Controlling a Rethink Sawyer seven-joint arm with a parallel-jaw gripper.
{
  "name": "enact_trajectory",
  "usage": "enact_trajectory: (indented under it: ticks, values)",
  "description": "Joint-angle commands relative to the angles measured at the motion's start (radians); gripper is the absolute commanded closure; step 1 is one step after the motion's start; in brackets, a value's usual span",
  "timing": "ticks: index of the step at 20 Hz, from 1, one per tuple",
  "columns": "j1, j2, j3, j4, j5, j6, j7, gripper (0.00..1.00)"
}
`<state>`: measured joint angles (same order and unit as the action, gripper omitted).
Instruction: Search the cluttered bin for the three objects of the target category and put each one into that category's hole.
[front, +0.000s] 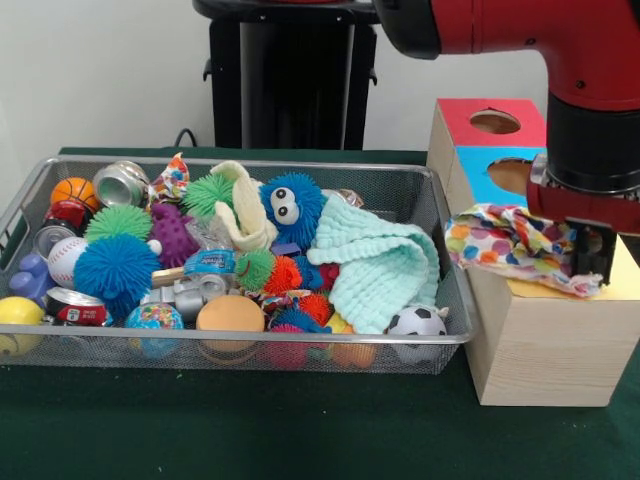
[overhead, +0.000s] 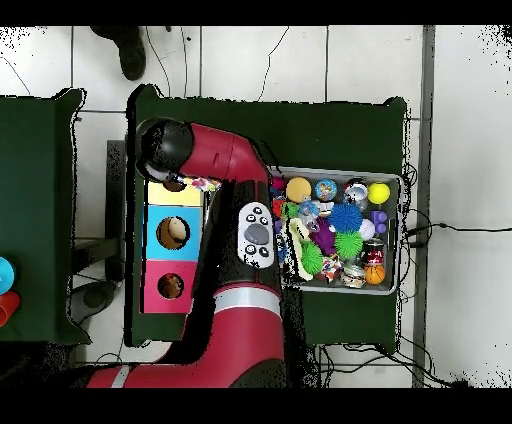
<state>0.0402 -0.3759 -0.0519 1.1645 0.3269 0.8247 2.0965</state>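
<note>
Polka-dot cloth (front: 515, 245) is hanging from the gripper (front: 590, 262), pinched at its right end and draping left over the yellow top of the wooden box (front: 545, 350), just right of the wire bin (front: 440, 250). Two more cloths are lying in the bin: a mint one (front: 380, 265) and a cream one (front: 245, 205). Three holes are showing on the box overhead.

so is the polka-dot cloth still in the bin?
No, the polka-dot cloth hangs from the gripper over the wooden box, outside the bin.
</note>
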Motion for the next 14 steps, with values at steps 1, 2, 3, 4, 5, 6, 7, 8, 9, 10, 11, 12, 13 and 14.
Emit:
enact_trajectory:
  ticks: [1, 2, 3, 4, 5, 6, 7, 8, 9, 10, 11, 12, 13, 14]
  values:
    - [0.009, -0.024, 0.048, 0.250, -0.053, -0.048, 0.061, 1.00]
    - [0.008, -0.033, 0.054, 0.269, -0.051, -0.061, 0.058, 1.00]
    - [0.006, -0.041, 0.060, 0.287, -0.048, -0.075, 0.056, 1.00]
    - [0.004, -0.048, 0.066, 0.304, -0.046, -0.087, 0.052, 1.00]
    - [0.005, -0.052, 0.068, 0.316, -0.047, -0.100, 0.050, 1.00]
    - [0.005, -0.056, 0.071, 0.328, -0.049, -0.112, 0.048, 1.00]
    - [0.003, -0.058, 0.077, 0.341, -0.050, -0.128, 0.042, 1.00]
    - [-0.002, -0.059, 0.085, 0.354, -0.049, -0.144, 0.036, 1.00]
    - [-0.003, -0.059, 0.088, 0.363, -0.054, -0.157, 0.029, 1.00]
    - [-0.005, -0.056, 0.091, 0.367, -0.057, -0.169, 0.025, 1.00]
    - [-0.007, -0.053, 0.093, 0.371, -0.061, -0.182, 0.021, 1.00]
    - [-0.007, -0.049, 0.094, 0.374, -0.066, -0.191, 0.017, 1.00]
    - [-0.007, -0.047, 0.096, 0.381, -0.067, -0.206, 0.019, 1.00]
    - [-0.006, -0.043, 0.095, 0.386, -0.070, -0.221, 0.023, 1.00]
